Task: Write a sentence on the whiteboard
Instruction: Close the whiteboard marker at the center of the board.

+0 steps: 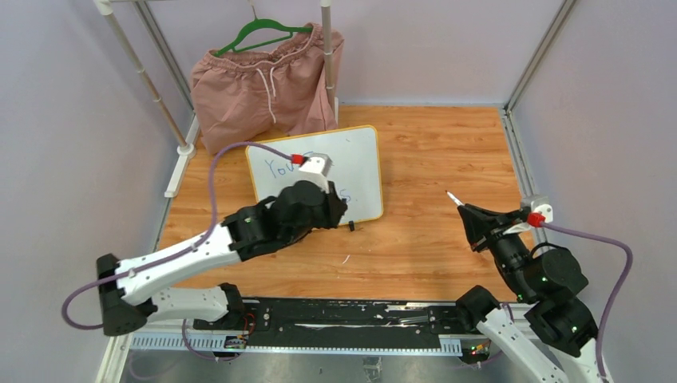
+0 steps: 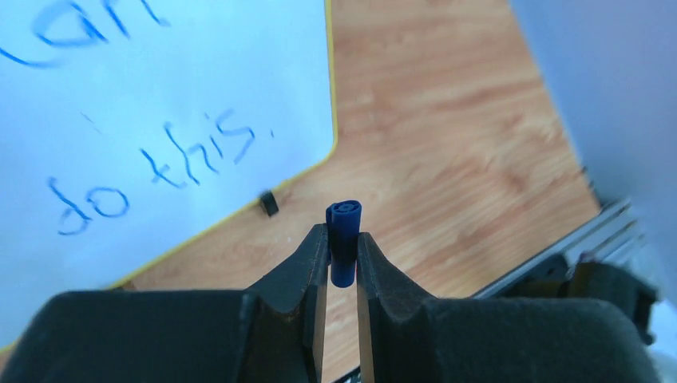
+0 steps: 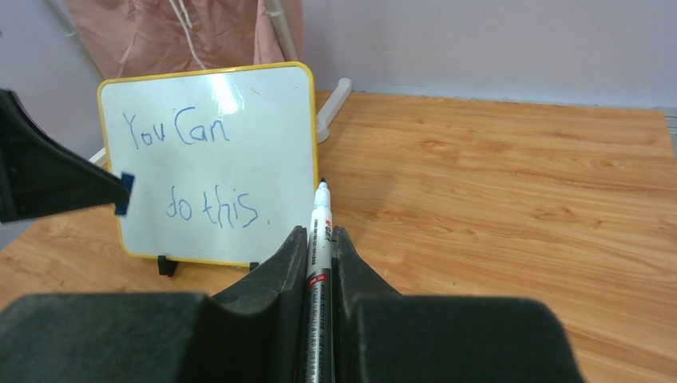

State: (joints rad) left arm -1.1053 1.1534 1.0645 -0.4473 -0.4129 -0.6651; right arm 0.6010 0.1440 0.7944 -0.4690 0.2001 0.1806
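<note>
Pink drawstring shorts (image 1: 267,84) hang on a green hanger (image 1: 236,38) between the white poles of a rack (image 1: 144,76), at the back left of a wooden table (image 1: 431,159). Pale lilac walls (image 1: 447,48) surround it.

The whiteboard (image 3: 271,144) stands ahead of me at about eleven o'clock, past the middle of the table, its face turned toward five o'clock. It is a glossy white panel in a thin yellow-orange frame with rounded corners. It leans back a little on two small black feet (image 3: 166,265) at its lower edge. A patch of glare sits near twelve o'clock on the face.

The sentence (image 3: 227,211) is thin blue handwriting in two lines. "You Can" runs across the upper part, starting at ten o'clock of the face. "do this." lies lower, toward six o'clock, set in to the right and closed with a small dot.
</note>
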